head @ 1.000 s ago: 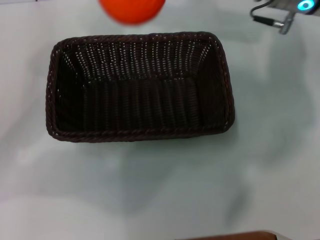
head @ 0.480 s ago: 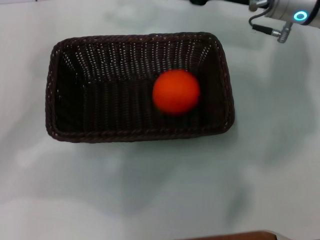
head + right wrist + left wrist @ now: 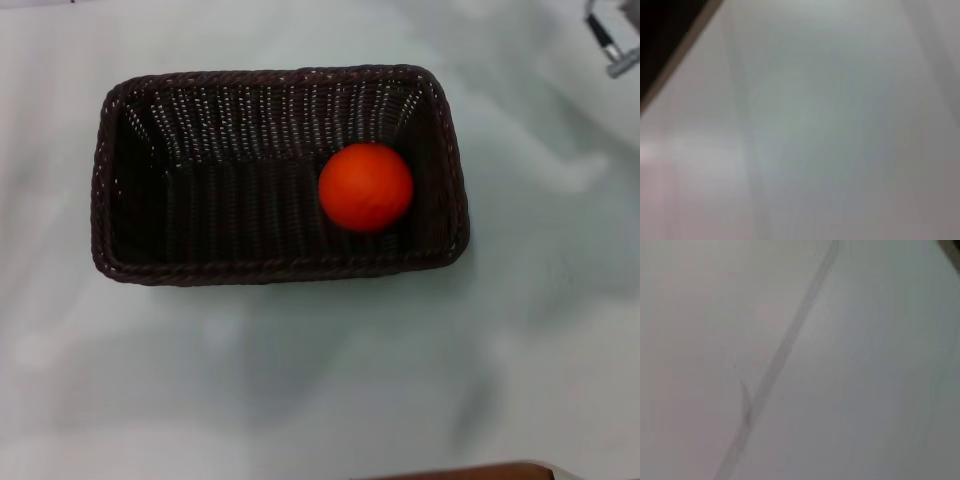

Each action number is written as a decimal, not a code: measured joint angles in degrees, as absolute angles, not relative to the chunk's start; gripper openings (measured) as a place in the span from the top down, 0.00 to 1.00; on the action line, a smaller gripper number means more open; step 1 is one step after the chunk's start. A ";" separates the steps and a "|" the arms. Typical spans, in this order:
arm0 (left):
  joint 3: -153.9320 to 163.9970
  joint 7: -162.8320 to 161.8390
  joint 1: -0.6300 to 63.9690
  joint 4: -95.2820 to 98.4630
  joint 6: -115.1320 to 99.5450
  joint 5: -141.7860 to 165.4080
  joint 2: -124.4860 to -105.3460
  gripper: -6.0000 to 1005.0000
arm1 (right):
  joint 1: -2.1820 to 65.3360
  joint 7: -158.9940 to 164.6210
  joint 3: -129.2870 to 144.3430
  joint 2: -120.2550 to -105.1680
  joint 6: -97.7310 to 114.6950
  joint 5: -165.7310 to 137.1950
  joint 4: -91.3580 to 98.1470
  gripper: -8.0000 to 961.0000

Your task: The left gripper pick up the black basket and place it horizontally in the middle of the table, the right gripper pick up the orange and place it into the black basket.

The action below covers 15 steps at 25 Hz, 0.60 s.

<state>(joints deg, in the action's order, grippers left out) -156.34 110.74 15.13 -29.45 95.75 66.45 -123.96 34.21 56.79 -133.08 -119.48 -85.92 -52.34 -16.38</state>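
The black basket (image 3: 130,240) lies lengthwise across the middle of the white table (image 3: 300,380) in the head view. The orange (image 3: 365,187) rests inside it, on the basket floor near the right end wall. Nothing is holding the orange. Of the right arm only a silver cable fitting (image 3: 612,45) shows, at the top right corner, well away from the basket. The right gripper's fingers are out of view. The left gripper is out of view. Both wrist views show mostly pale table surface.
A brown strip (image 3: 460,472) runs along the front edge of the head view. A dark edge (image 3: 660,35) crosses one corner of the right wrist view. A thin grey line (image 3: 775,365) crosses the left wrist view.
The orange dropped from above the basket's far rim into the basket and settled near its right end. The right gripper pulled back to the upper right, nearly out of view.
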 joint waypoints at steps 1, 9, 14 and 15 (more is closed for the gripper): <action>-157.35 114.00 15.27 -26.41 96.45 63.73 -124.01 0.10 | 33.80 54.64 -133.59 -119.54 -86.08 -49.33 -14.60 0.14; -161.35 131.80 15.38 -13.85 103.29 52.92 -124.29 0.10 | 30.00 45.84 -134.64 -119.78 -87.12 -28.86 -8.07 0.14; -164.36 132.27 14.36 -13.65 105.62 52.66 -124.28 0.10 | 28.77 44.55 -134.85 -119.60 -86.90 -24.88 -8.20 0.14; -164.55 132.27 14.27 -13.59 105.68 52.66 -124.28 0.10 | 28.77 44.50 -134.97 -119.58 -86.86 -24.72 -8.17 0.14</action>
